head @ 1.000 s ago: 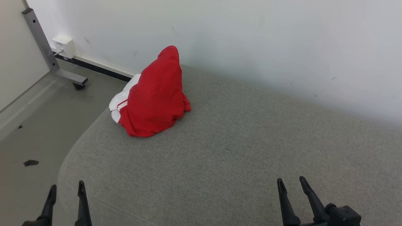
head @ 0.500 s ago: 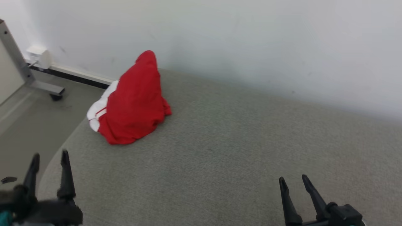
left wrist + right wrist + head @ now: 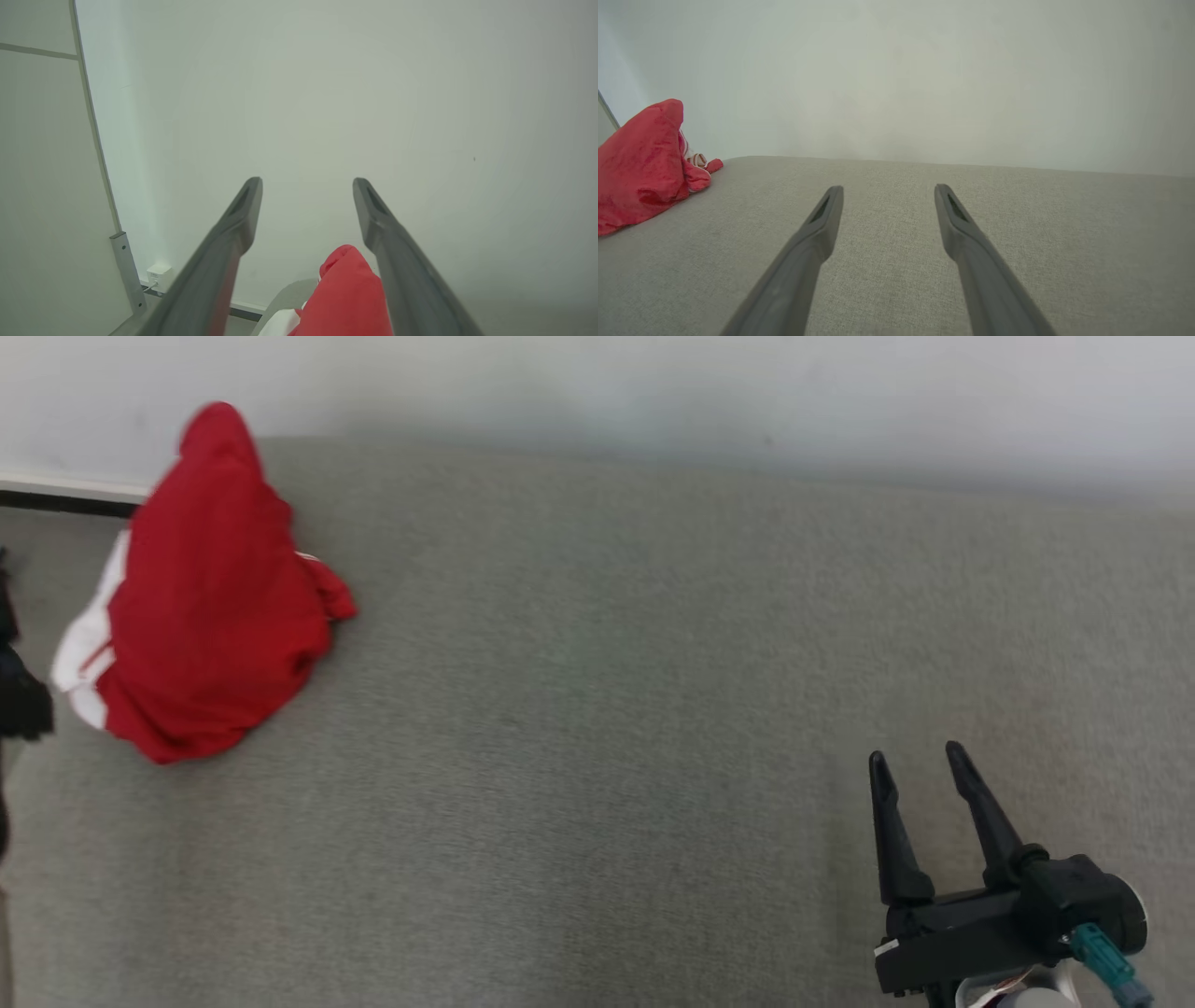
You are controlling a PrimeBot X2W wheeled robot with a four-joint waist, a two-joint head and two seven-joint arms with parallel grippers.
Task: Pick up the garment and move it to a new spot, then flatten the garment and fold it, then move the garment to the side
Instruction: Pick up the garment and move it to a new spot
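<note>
The garment (image 3: 205, 607) is red with white trim and lies in a peaked heap at the far left of the grey cushioned surface (image 3: 597, 728), against the wall. My left gripper (image 3: 307, 182) stands open and empty in the air, with the garment (image 3: 345, 294) low between its fingers, farther off. A dark part of that gripper (image 3: 19, 700) shows at the head view's left edge, beside the heap. My right gripper (image 3: 917, 756) is open and empty above the surface's near right. In its wrist view, the right gripper (image 3: 888, 189) has the garment (image 3: 640, 182) far to its left.
A white wall (image 3: 653, 383) runs directly behind the surface. Left of the cushion's end are a grey metal post (image 3: 124, 270), a white socket box (image 3: 159, 273) on the skirting and bare floor. A broad stretch of grey fabric lies between the garment and my right gripper.
The head camera has swung right and down, so the whole picture slid left; the garment lies as before. My left gripper has risen beside the heap, and the right gripper sits higher in view.
</note>
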